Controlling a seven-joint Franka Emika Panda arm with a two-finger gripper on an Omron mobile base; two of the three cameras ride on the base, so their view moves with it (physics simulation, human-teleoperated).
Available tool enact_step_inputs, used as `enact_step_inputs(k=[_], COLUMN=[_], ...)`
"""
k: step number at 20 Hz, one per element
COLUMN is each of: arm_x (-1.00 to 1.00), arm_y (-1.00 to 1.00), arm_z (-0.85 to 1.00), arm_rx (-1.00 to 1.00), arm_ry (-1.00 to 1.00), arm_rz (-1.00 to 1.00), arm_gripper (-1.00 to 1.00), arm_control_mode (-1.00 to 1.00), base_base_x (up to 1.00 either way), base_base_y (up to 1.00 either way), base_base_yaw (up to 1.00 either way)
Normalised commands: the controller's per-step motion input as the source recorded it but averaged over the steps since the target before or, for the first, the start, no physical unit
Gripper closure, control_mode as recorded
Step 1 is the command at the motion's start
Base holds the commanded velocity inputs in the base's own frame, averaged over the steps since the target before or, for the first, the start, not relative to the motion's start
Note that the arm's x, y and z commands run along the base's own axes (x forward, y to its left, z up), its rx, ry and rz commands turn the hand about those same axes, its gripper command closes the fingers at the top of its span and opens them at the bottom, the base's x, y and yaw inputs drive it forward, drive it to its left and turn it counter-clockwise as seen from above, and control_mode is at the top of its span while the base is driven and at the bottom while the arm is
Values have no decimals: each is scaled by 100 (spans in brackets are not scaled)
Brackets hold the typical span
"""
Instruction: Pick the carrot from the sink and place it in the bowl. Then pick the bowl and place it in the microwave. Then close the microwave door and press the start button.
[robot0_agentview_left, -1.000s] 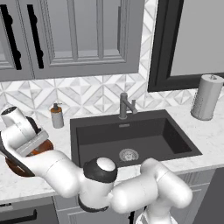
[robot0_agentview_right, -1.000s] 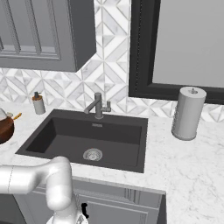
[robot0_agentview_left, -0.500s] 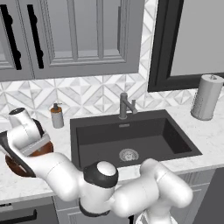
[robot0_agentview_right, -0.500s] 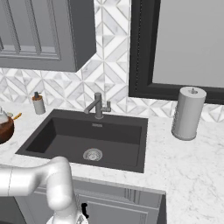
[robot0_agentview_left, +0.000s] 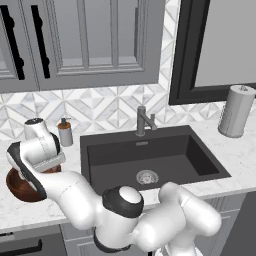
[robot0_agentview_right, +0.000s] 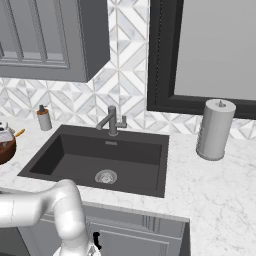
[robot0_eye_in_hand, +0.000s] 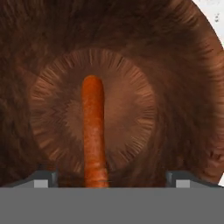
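Observation:
The reddish-brown wooden bowl (robot0_agentview_left: 20, 186) stands on the counter left of the black sink (robot0_agentview_left: 150, 160). My hand hangs just above it, pointing down into it. In the hand view the bowl's grained inside (robot0_eye_in_hand: 144, 65) spreads across the picture. The gripper (robot0_eye_in_hand: 113, 178) is open, its fingertips (robot0_eye_in_hand: 43, 177) far apart at the bottom. The thin orange carrot (robot0_eye_in_hand: 93, 131) runs from the middle of the bowl's floor down between the fingertips and touches neither. In the right base view the bowl (robot0_agentview_right: 5, 150) sits at the left edge with an orange tip of the carrot (robot0_agentview_right: 19, 133) above it.
A soap bottle (robot0_agentview_left: 64, 132) stands behind the bowl, by the tiled wall. The faucet (robot0_agentview_left: 142, 121) rises behind the sink, whose drain (robot0_agentview_left: 146, 176) is bare. A paper towel roll (robot0_agentview_left: 236, 111) stands right of the sink. Grey cabinets hang above the counter.
The jaws have gone from shut on the carrot to wide open, letting it go over the bowl. The hand has moved a little to the right over the bowl.

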Motion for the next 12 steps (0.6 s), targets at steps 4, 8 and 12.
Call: enact_step_inputs(k=[4,8,12], arm_x=[-1,0,3], arm_y=[-37,-36,-28], arm_z=[15,0,-8], arm_rx=[8,10,9], arm_ry=[0,0,0], arm_rz=[-29,-25,-21], arm_gripper=[-100,-100,-100], arm_control_mode=[-100,-100,-100], base_base_x=[0,0,0], base_base_y=[0,0,0], base_base_yaw=[0,0,0])
